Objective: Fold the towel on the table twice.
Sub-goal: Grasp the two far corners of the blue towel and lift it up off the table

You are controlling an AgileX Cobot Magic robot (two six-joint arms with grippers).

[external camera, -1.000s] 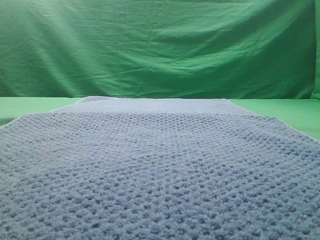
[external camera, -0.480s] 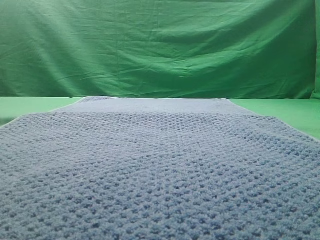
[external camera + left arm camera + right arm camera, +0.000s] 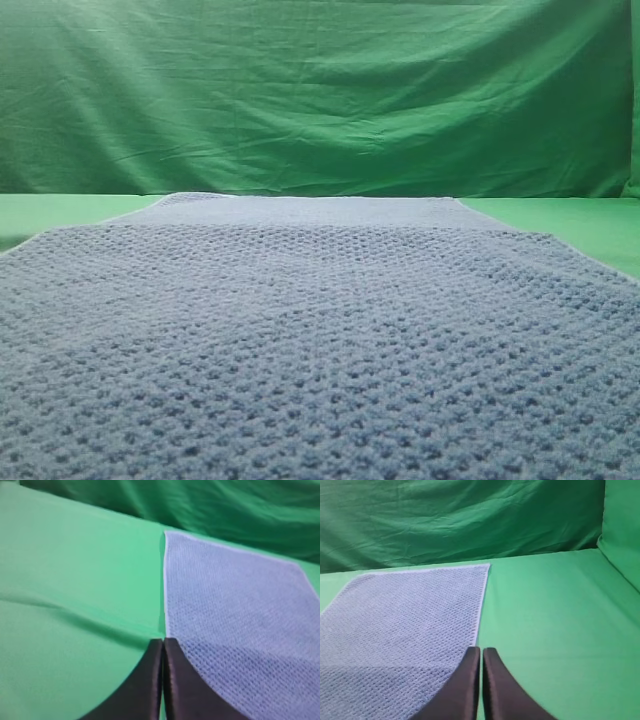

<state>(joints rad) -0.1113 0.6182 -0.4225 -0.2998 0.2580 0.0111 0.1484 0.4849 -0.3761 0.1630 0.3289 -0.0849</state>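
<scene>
Exterior high view: the towel (image 3: 320, 340) fills the lower part of the picture, spread flat on the table (image 3: 60, 212); neither arm shows here.
Towel: blue-grey cloth, bumpy waffle knit, thin pale border; lies open in a single layer, with no fold visible.
Towel, far edge: runs close to the table's back edge, just before the backdrop (image 3: 320, 100).
Table: smooth matte green; bare strips show beside the towel at the left and right edges.
Backdrop: wrinkled green fabric hanging behind the table's back edge.
Left gripper (image 3: 162, 647): dark fingers pressed together, clenched on nothing; tips sit over the towel's (image 3: 235, 615) left long edge, where cloth meets the bare table (image 3: 75, 590).
Right gripper (image 3: 481, 655): dark fingers closed tip to tip, nothing between them; tips sit at the towel's (image 3: 405, 625) right long edge, bare table (image 3: 555, 620) to the right.
Contact with cloth: cannot tell from either wrist view whether the tips touch the towel.
</scene>
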